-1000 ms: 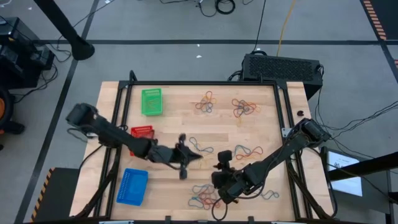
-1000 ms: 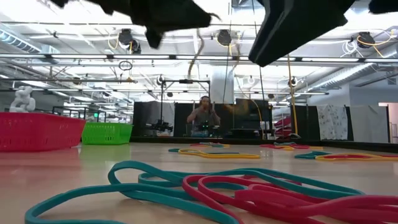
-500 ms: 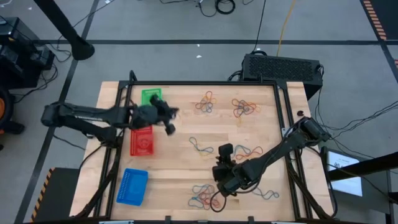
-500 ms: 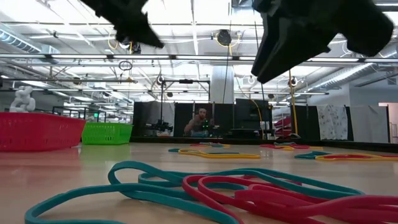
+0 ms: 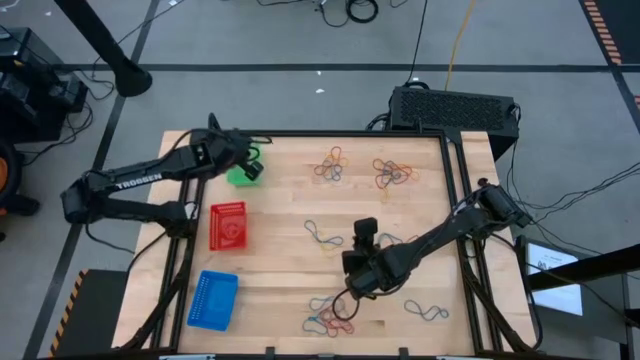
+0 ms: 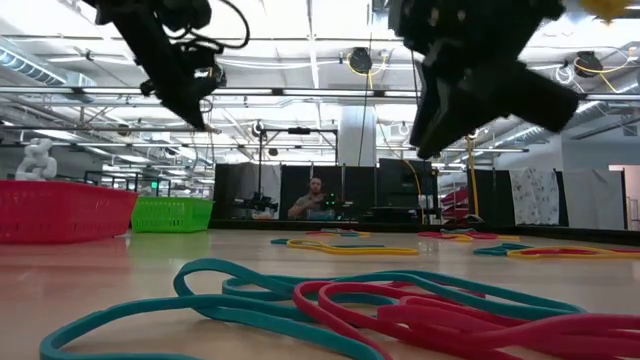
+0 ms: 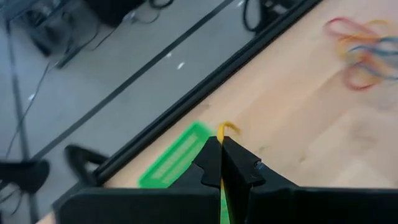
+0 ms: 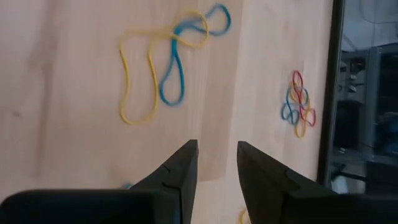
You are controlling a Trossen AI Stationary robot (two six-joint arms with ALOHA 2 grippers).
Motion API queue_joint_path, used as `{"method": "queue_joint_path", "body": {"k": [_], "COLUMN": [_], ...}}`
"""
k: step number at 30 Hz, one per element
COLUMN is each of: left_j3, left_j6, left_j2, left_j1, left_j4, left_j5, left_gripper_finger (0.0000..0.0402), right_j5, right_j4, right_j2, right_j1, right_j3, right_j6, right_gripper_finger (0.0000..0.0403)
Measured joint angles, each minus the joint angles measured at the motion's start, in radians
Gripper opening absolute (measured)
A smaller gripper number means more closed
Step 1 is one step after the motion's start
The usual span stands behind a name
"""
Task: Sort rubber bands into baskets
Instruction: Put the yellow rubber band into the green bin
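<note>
My left gripper (image 5: 251, 166) hangs over the green basket (image 5: 237, 176) at the table's far left, shut on a yellow rubber band (image 7: 226, 128). The same basket shows below its fingers in the left wrist view (image 7: 173, 159). My right gripper (image 8: 216, 144) is open above bare wood in the table's near middle (image 5: 348, 283), with nothing between its fingers. A yellow and a blue band (image 8: 158, 74) lie on the wood ahead of it. The red basket (image 5: 228, 225) and the blue basket (image 5: 213, 298) stand along the table's left side. My left gripper pinches the yellow band between its two fingers, and a short curl of it (image 7: 227, 127) sticks out past their tips. The fingers slant down from the table's left. The band is lifted clear, above the green basket; how much hangs below is hidden by the fingers.
Loose bunches of bands lie at the far middle (image 5: 332, 165), the far right (image 5: 393, 175), the middle (image 5: 322, 238), the right (image 5: 400, 243) and the near edge (image 5: 328, 312). A black frame (image 5: 330, 133) borders the table. Teal and red bands (image 6: 400, 310) lie close to the low camera.
My left gripper has swung from the table's middle toward the far left edge, past the red basket, to above the green basket. It stayed shut on the yellow band and turned as it went. My right gripper has drifted a little toward the table's far side.
</note>
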Motion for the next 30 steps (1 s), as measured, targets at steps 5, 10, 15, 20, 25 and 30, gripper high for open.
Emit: {"method": "queue_joint_path", "body": {"k": [5, 10, 15, 20, 25, 30], "left_j3": [0.0, -0.005, -0.049, -0.086, -0.104, -0.105], "left_j6": [0.001, -0.015, -0.03, -0.055, -0.056, -0.055], "left_j2": [0.0, 0.004, 0.004, 0.004, 0.004, 0.004], "left_j1": [0.086, 0.133, 0.157, 0.174, 0.174, 0.174], "left_j4": [-0.039, -0.048, -0.051, -0.044, -0.046, -0.046], "left_j5": [0.001, 0.104, 0.115, 0.132, 0.137, 0.181], "left_gripper_finger": [0.0, 0.0, 0.0, 0.0011, 0.0031, 0.0062], "right_j5": [0.057, 0.092, 0.232, 0.256, 0.259, 0.186], "right_j4": [0.01, 0.043, 0.084, 0.133, 0.375, 0.602], "right_j2": [0.0, 0.0, -0.017, -0.171, -0.457, -0.728], "right_j1": [-0.034, -0.074, -0.092, -0.12, -0.145, -0.148], "right_j3": [-0.073, -0.128, -0.161, -0.259, -0.503, -0.704], "right_j6": [0.013, 0.027, 0.022, 0.024, 0.025, 0.015], "right_gripper_finger": [0.0104, 0.0105, 0.0105, 0.0103, 0.0089, 0.0075]}}
